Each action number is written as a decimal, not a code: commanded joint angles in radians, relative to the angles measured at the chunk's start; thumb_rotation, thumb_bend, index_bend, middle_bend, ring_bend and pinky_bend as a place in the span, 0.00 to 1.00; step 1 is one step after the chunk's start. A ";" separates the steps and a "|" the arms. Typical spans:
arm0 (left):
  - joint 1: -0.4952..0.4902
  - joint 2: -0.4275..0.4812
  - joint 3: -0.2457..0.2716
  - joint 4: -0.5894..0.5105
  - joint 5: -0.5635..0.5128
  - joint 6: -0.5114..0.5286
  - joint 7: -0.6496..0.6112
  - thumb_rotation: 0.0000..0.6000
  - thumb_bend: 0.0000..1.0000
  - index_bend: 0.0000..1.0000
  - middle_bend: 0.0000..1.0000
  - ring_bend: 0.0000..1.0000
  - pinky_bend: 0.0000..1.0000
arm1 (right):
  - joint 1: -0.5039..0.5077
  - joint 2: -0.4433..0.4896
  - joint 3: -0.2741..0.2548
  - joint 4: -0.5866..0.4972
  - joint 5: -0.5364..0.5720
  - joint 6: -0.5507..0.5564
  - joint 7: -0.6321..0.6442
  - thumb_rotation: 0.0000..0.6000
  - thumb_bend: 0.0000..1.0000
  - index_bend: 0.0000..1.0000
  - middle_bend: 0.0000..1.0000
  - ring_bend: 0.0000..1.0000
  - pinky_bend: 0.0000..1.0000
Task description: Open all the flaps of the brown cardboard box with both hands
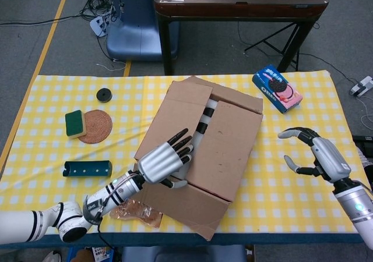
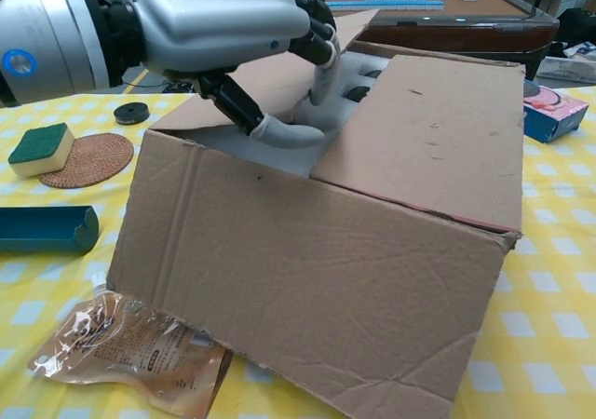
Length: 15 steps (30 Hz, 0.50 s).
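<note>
Chest view: left robot hand (image 2: 223,28) grasping cardboard box (image 2: 307,289) flap (image 2: 270,74), white foam (image 2: 345,74) inside.

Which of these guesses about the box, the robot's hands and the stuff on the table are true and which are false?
1. The left hand is lifting one top flap of the brown cardboard box. True: in the chest view its fingers hook under the raised flap.
2. The right hand is pressing on the box. False: it hovers over the tablecloth, apart from the box, holding nothing.
3. Every flap is already open. False: the other top flap lies flat.
4. A green sponge sits beside a round woven coaster. True.
5. The cookie package lies inside the box. False: it is on the table beyond the box's far corner.
</note>
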 commanded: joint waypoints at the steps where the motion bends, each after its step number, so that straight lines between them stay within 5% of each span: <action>1: 0.008 0.007 -0.006 -0.004 0.000 0.013 0.001 0.26 0.28 0.48 0.25 0.11 0.00 | 0.000 -0.001 0.000 0.001 -0.002 -0.001 0.003 1.00 0.35 0.29 0.26 0.17 0.12; 15: 0.049 0.070 -0.039 -0.038 -0.033 0.080 0.018 0.25 0.28 0.48 0.25 0.11 0.00 | -0.005 0.007 0.000 0.002 -0.016 0.008 0.020 1.00 0.35 0.29 0.26 0.17 0.12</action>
